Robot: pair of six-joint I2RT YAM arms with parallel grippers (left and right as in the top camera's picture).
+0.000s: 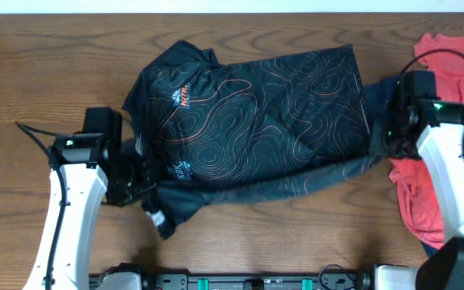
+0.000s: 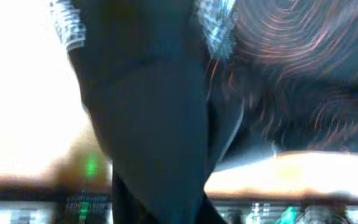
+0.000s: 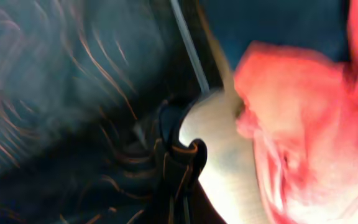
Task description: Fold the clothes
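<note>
Wood-grain bench point(image 1: 55, 64). Jersey point(image 1: 256, 113) lies between the two arms, partly folded. Left gripper point(image 1: 142, 187) and right gripper point(image 1: 377, 141) each clenched on a jersey edge. Advice: lift both evenly, hold cloth taut, avoid red shirt point(image 1: 449, 185) just beside right gripper. Fabric looks thin, slick, limp; orange contour lines.

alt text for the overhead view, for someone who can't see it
A black jersey with orange contour lines lies spread across a wooden table. The left gripper and the right gripper are each shut on one end of it, and a red T-shirt lies at the right edge.
</note>
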